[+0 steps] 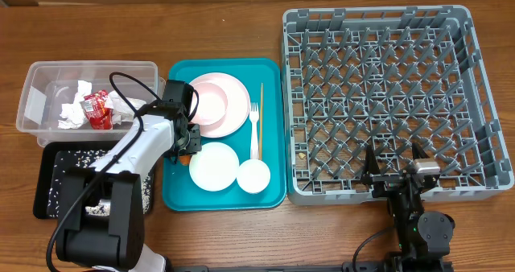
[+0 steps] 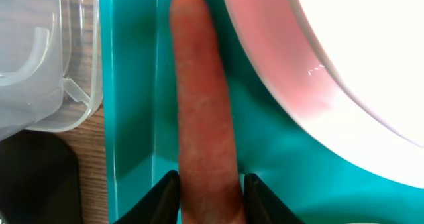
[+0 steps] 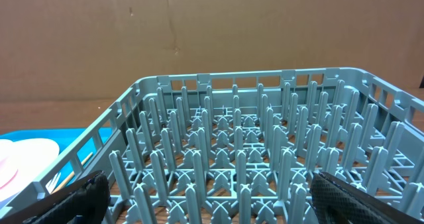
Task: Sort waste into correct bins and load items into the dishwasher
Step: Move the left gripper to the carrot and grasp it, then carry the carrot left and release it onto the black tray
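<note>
An orange carrot (image 2: 202, 105) lies on the teal tray (image 2: 132, 118) along its left wall, beside the pale pink plate (image 2: 344, 58). My left gripper (image 2: 211, 187) is shut on the carrot, one dark finger pressed to each side. From overhead, the left gripper (image 1: 187, 142) sits at the tray's left edge, below the pink plate (image 1: 217, 103). My right gripper (image 3: 212, 197) stands wide open over the near edge of the grey dish rack (image 3: 252, 138), holding nothing.
The clear tub (image 1: 48, 75) holds white napkins (image 1: 76, 109) and a red wrapper (image 1: 98, 109). A black tray (image 1: 50, 183) lies below it. Two white dishes (image 1: 213, 166), a fork (image 1: 254, 127) and a wooden stick (image 1: 261, 103) rest on the teal tray. The dish rack (image 1: 386, 95) stands right.
</note>
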`<state>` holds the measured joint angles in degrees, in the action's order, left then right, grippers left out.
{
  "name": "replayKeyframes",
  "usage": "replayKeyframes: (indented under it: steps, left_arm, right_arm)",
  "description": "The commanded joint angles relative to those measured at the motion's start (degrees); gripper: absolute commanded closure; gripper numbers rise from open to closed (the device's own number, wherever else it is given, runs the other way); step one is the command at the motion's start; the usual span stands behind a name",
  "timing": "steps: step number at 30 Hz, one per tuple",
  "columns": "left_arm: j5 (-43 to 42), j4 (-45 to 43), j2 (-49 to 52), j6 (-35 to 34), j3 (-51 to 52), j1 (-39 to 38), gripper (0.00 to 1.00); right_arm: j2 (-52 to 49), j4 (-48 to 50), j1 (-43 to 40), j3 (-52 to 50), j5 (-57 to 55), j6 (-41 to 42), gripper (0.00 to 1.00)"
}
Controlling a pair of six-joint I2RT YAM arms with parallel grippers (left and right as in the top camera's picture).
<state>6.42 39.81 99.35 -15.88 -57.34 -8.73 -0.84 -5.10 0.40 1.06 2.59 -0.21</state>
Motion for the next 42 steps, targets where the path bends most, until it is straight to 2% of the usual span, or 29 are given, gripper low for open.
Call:
replayKeyframes:
  steps: [1, 6, 8, 9, 11, 30, 35, 42]
  left_arm:
    - [-0.92, -0.04, 0.74, 1.09, 0.63, 0.17, 0.73]
    - [-0.92, -0.04, 0.74, 1.09, 0.63, 0.17, 0.77]
    - [-0.72, 0.09, 0.72, 1.11, 0.61, 0.17, 0.84]
    - [-0.66, 0.28, 0.72, 1.11, 0.59, 0.20, 0.91]
    - [-0.66, 0.76, 0.70, 1.11, 0.28, 0.20, 0.96]
    - [-0.44, 18.78, 0.15, 1.09, -16.11, 0.17, 0.96]
    - [-0.72, 20.22, -3.85, 0.09, -17.11, 0.20, 0.96]
    - [-1.79, 20.68, -14.34, -2.91, -17.11, 0.20, 0.96]
  right_arm:
    - [0.66, 0.46, -0.20, -0.61, 0.07, 0.24, 0.00]
    - [0.66, 0.46, -0.20, -0.61, 0.07, 0.22, 0.00]
    - [0.66, 0.46, -0.20, -0.61, 0.07, 0.22, 0.00]
    - [0.66, 0.46, -0.20, -0.61, 0.07, 0.24, 0.00]
    - [0.66, 0.46, -0.20, -0.61, 0.07, 0.22, 0.00]
    - [0.66, 0.46, -0.20, -0.61, 0.07, 0.22, 0.00]
    - [0.68, 0.48, -0.20, -0.61, 0.07, 0.22, 0.00]
    - [0.66, 0.46, -0.20, -0.61, 0.07, 0.24, 0.00]
